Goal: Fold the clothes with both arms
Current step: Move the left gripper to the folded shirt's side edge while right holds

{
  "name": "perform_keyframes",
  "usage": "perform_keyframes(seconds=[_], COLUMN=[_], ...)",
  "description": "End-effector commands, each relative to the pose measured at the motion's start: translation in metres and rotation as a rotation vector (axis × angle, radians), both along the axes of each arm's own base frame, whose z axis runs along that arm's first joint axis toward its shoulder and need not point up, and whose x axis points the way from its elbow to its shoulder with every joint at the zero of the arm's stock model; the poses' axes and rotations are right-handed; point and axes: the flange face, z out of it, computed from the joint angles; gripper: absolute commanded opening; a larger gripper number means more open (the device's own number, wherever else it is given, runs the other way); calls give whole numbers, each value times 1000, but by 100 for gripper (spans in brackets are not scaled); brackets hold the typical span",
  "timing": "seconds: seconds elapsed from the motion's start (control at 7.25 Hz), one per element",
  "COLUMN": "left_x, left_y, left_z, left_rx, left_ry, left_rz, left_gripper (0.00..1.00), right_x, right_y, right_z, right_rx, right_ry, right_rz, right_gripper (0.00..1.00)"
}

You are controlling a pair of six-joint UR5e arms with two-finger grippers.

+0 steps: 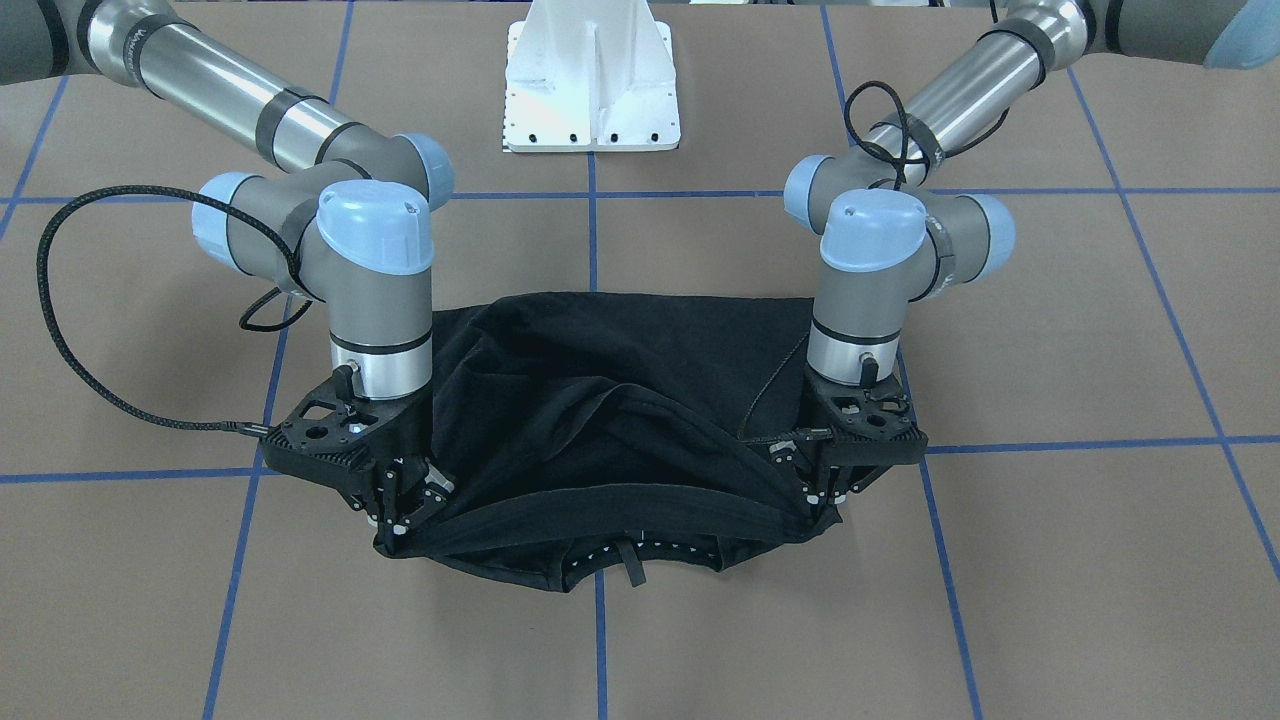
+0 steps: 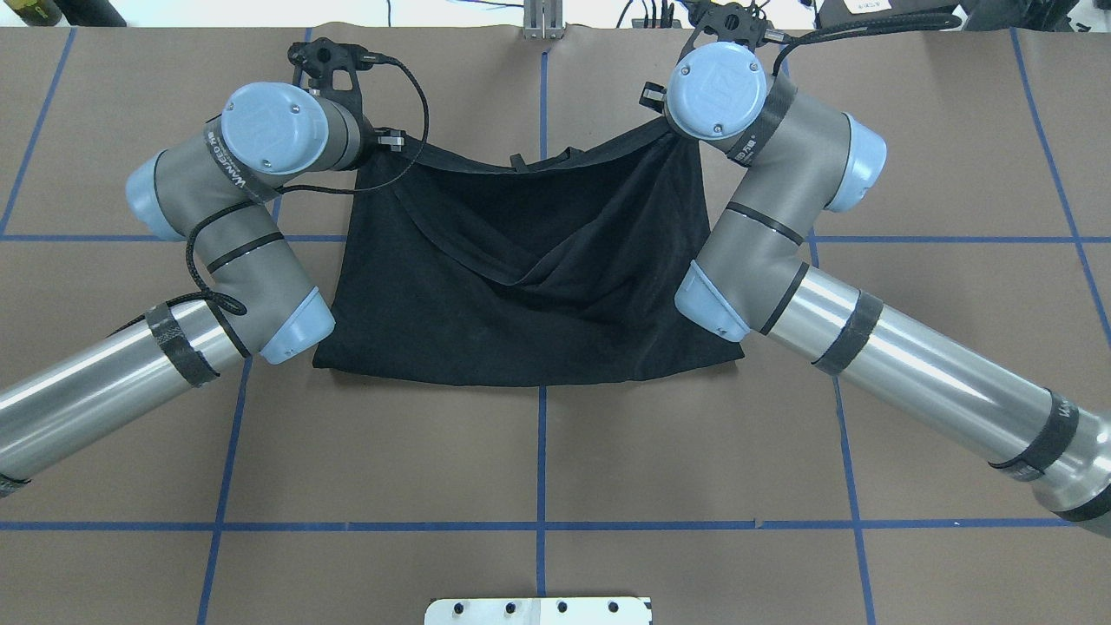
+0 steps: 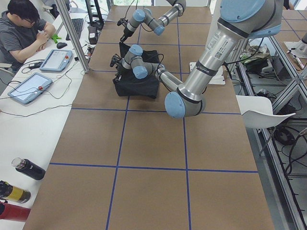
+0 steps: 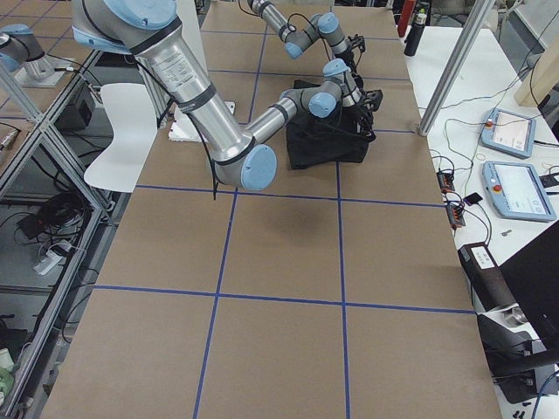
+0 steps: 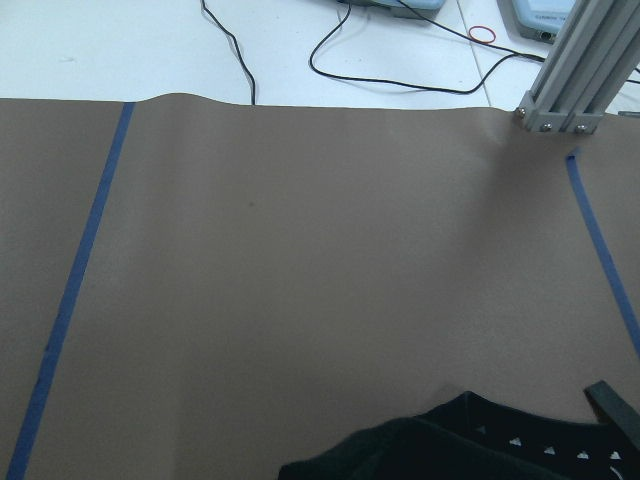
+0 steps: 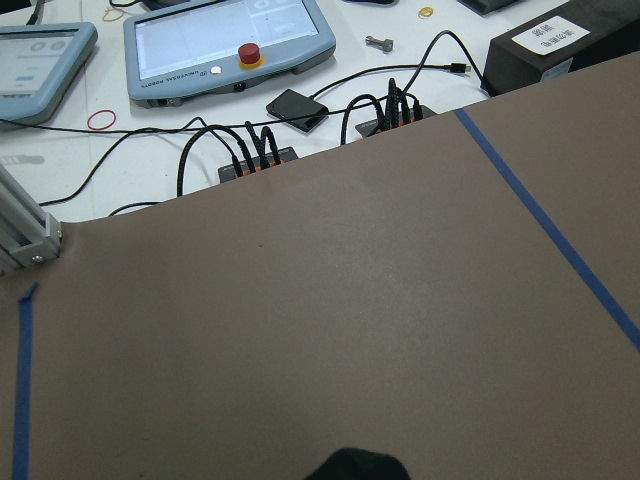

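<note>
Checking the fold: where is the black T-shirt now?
Overhead view: the T-shirt sits across the centre tape line, its far edge held by the left hand and right hand.

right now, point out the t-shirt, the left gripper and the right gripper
t-shirt (image 2: 538, 330), overhead view, flat middle of cloth
left gripper (image 1: 818, 500), front-facing view, between fingertips
right gripper (image 1: 405, 510), front-facing view, between fingertips

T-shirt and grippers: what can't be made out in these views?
1. T-shirt print: shows in no view; the black cloth is bunched and folded over itself.
2. Left gripper and right gripper: jaws hidden under the wrist joints in the overhead view, cut off by the bottom edge in both wrist views, too small in both side views.
</note>
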Motion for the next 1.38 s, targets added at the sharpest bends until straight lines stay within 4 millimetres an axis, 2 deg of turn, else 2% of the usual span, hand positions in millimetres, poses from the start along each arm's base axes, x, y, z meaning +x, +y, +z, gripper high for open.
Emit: perform_keyframes(seconds=[0.0, 0.14, 0.28, 0.41, 0.55, 0.69, 0.83, 0.96, 1.1, 1.24], left_x=[-7, -28, -42, -64, -89, -109, -113, -97, -59, -43], left_y=[-11, -17, -7, 13, 45, 67, 86, 104, 145, 175], left_z=[6, -3, -15, -8, 10, 22, 38, 50, 66, 79], left_rx=[59, 133, 156, 145, 151, 154, 135, 119, 94, 74], left_ry=[0, 19, 50, 91, 102, 103, 99, 107, 149, 192], left_rz=[13, 30, 77, 133, 163, 169, 180, 209, 267, 299], left_gripper=[99, 100, 100, 100, 100, 100, 100, 100, 100, 100], right_x=[-18, 0, 28, 31, 34, 52, 67, 66, 56, 55], right_y=[-22, -33, -40, -35, -29, -7, 21, 35, 45, 46], right_z=[0, -13, -26, -30, -27, -7, 6, 10, 6, 4], right_rx=[-13, -8, -26, -26, -19, 6, 33, 40, 46, 48], right_ry=[51, 34, -33, -53, -54, -47, -46, -51, -60, -62], right_rz=[-13, -70, -160, -195, -204, -229, -255, -268, -282, -284], right_gripper=[99, 100, 100, 100, 100, 100, 100, 100, 100, 100])
